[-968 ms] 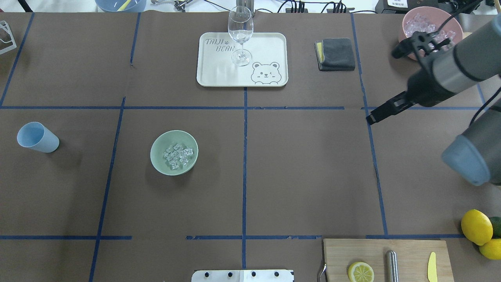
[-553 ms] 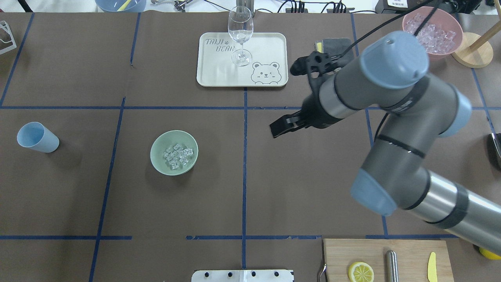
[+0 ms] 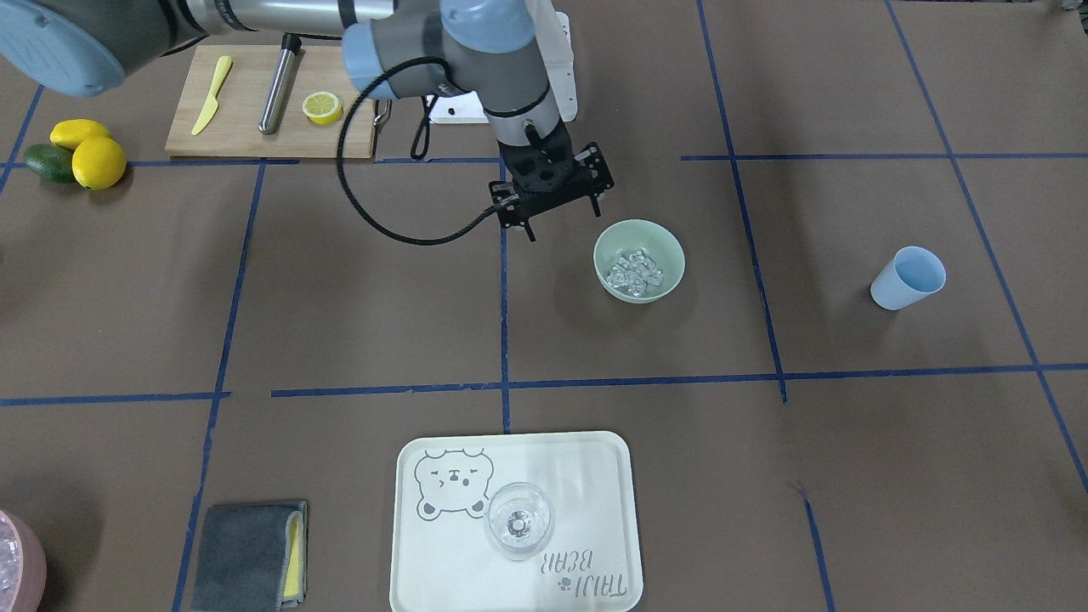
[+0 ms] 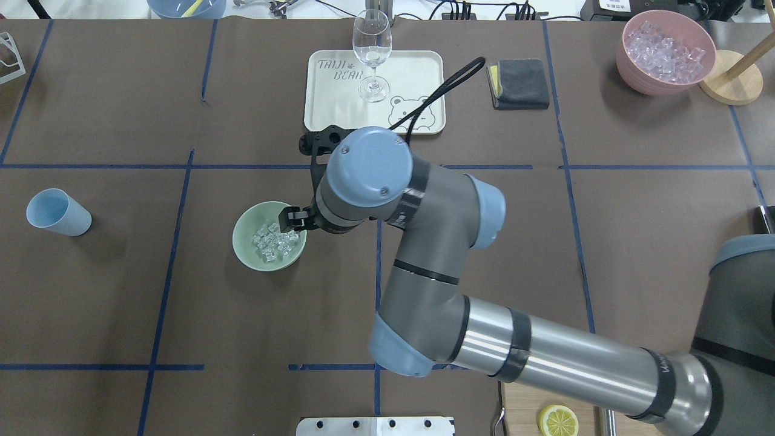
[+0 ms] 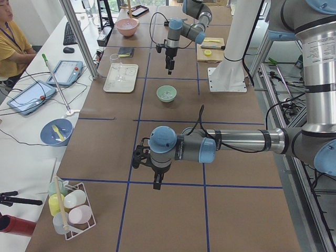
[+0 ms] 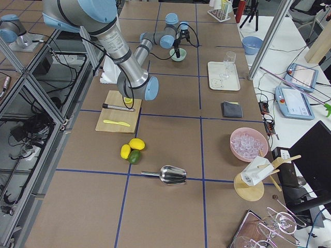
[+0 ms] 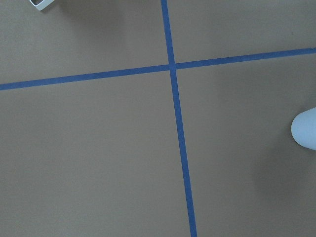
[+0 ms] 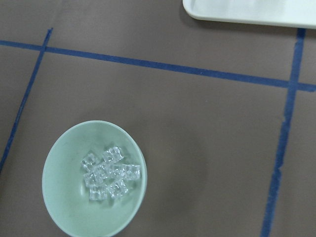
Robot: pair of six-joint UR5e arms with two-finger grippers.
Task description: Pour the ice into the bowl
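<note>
- Ice [image 8: 109,173]: a small heap of clear cubes lying in the bottom of the bowl [image 8: 64,197], a little off centre, gathered there by the curved walls sloping inward.
- No long axis to speak of: cubes tumbled every way, touching one another, the heap about as wide as long and pointing nowhere.
- Bowl upright on the desk [image 4: 121,303], mouth straight up, round all about. Upright, by the look of it, so as to keep the cubes in.
- Task still going on, the right claw moving in toward the bowl.
- Right claw [image 4: 293,218]: hanging tips-down over the bowl's rim on the robot's right side, raised clear, touching neither bowl nor ice. Nothing seen in it. Released, with the wrist hiding the fingers from above.
- Placed, at a guess, for a look down or for taking the rim next.
- Blue cup [image 4: 57,212]: well apart on the bowl's left, mouth showing, no cubes seen inside, fitting an emptied vessel.
- Left claw [image 5: 156,184]: seen only from the side, tips down over bare desk, the cup at the edge of its wrist view. Clenched or released, cannot tell.
- Farther out: tray [image 4: 339,112] bearing a wine glass [image 4: 372,54], and a pink tub [image 4: 629,66] with its own clear pieces at the far right corner.
</note>
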